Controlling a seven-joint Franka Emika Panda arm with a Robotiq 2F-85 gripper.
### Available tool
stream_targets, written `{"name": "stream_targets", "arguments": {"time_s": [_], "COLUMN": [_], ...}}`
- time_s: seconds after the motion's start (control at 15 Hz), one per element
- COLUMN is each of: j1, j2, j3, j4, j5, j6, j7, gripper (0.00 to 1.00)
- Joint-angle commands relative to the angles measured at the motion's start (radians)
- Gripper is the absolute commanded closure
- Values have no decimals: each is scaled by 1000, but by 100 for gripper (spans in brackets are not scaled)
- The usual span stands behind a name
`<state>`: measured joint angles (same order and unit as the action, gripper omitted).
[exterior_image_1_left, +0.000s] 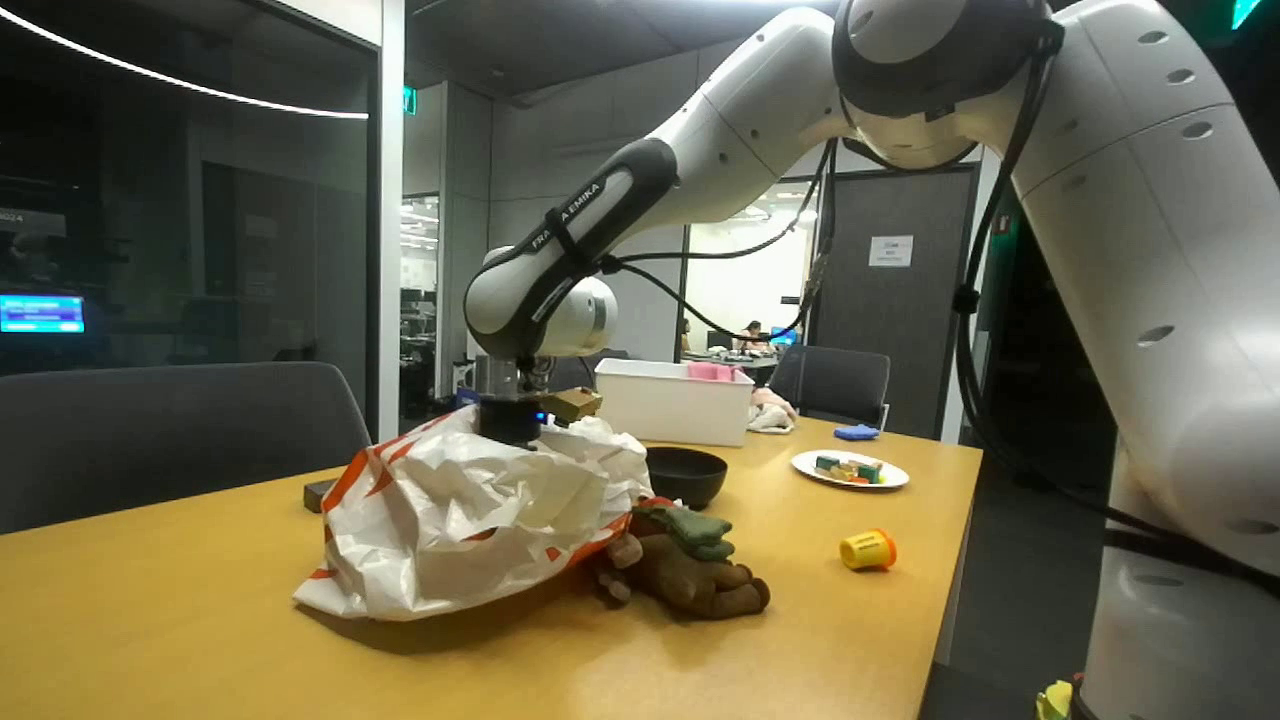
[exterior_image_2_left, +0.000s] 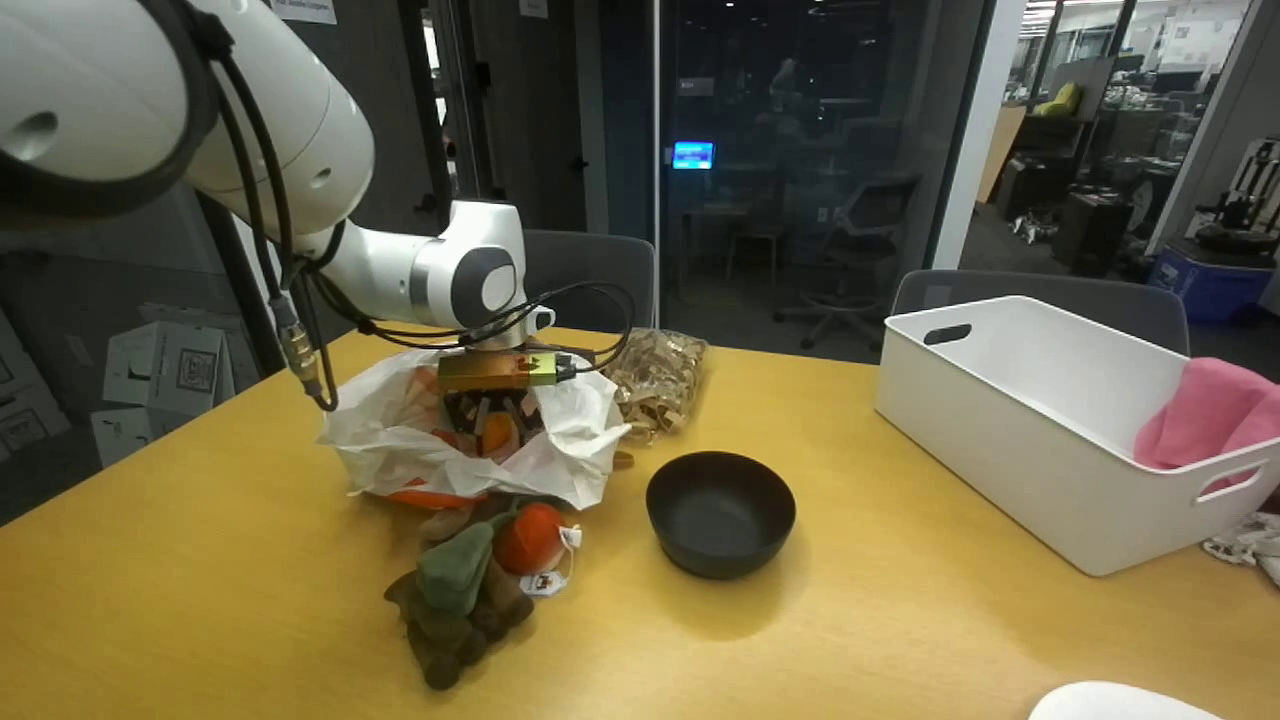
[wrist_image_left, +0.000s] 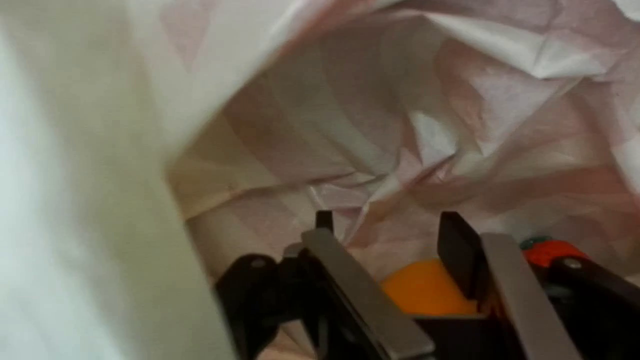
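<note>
Operator, your black two-fingered gripper (wrist_image_left: 387, 235) is pointing downward within a large, crumpled white bag with orange-red markings (exterior_image_1_left: 440, 535), its fingers (wrist_image_left: 457, 245) standing apart. A smooth, rounded orange object (wrist_image_left: 425, 290) is showing between them in the wrist view, lying inside the bag; whether you are clasping it, I cannot tell. It is appearing there probably because the gripper is hanging directly over it. A bright red object with a dark green end (wrist_image_left: 555, 251) is sitting near, also inside. The bag's walls are rising around the gripper, their creases likely giving stiffness. Just outside, a brown plush toy with a grey-green flap (exterior_image_1_left: 690, 575) is lying against the bag on the yellow table (exterior_image_1_left: 200, 610). A deep black round bowl (exterior_image_2_left: 720, 520) is standing near. Farther out, a white rectangular plastic tub (exterior_image_2_left: 1010, 460) is holding a pink cloth (exterior_image_2_left: 1215, 410), and a shallow white plate (exterior_image_1_left: 898, 478) is carrying small coloured pieces (exterior_image_1_left: 868, 472), presumably grouping them. As to visibility: a finger is partly covering the red object, a clear pack of golden-brown bits (exterior_image_2_left: 655, 385) is sitting partly behind the bag, its contents remaining unidentifiable, and the frame edge is cutting off the plate in an exterior view (exterior_image_2_left: 1115, 705).
</note>
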<state>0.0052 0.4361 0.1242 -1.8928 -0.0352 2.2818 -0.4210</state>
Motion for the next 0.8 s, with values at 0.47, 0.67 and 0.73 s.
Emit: {"name": "stream_targets", "arguments": {"time_s": [0.47,0.67,0.73], "j1": [34,40,39], "j2": [-74,-81,-80], "j3": [18,23,26], "j4": [-15,-8,-8], "j5": [-32,-20,-12], "j6": [81,53,53], "j7": [0,8,5], "gripper": [100,72,66]}}
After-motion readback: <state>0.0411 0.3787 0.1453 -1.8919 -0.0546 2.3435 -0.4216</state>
